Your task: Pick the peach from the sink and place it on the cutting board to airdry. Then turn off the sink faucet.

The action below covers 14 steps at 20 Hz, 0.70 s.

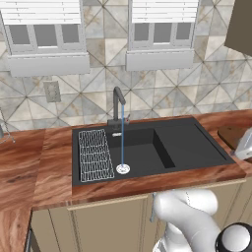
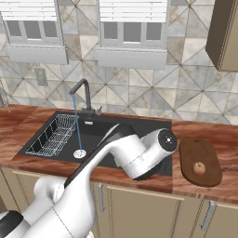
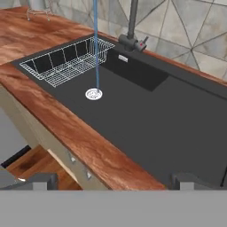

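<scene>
Black sink has a white wire rack at its left and water running from the faucet onto the drain disc. The peach lies on the cutting board. The gripper is wide apart and empty above the counter edge.

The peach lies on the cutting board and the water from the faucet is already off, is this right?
Not quite. The peach does lie on the cutting board, but the faucet is running: the right base view shows a blue stream falling to the drain.
</scene>
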Available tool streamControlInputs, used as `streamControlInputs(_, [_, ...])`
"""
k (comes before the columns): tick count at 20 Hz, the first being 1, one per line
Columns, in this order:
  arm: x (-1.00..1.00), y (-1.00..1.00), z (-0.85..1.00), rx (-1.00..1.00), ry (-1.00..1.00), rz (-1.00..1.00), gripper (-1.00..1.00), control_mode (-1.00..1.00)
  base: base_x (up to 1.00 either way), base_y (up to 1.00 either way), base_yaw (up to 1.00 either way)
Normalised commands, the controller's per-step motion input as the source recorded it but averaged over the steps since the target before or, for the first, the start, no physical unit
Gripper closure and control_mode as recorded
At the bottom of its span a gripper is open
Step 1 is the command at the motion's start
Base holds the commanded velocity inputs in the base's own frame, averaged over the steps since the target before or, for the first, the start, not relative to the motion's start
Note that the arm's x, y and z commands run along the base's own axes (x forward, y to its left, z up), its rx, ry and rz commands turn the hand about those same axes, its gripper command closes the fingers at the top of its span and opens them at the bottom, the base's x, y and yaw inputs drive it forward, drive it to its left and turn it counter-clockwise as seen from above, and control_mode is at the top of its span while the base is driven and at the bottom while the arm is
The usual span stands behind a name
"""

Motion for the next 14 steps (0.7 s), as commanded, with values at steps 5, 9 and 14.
streamControlInputs(5, [0.25,0.25,-0.02,0.03,0.00,0.19,-1.00,-1.00,0.00,0.00,0.00])
streamControlInputs(9, [0.48,0.15,0.00,0.04,0.00,0.21,-1.00,-1.00,0.00,0.00,0.00])
streamControlInputs(14, [0.32,0.19,0.00,0.07,0.00,0.23,-1.00,-1.00,0.00,0.00,0.00])
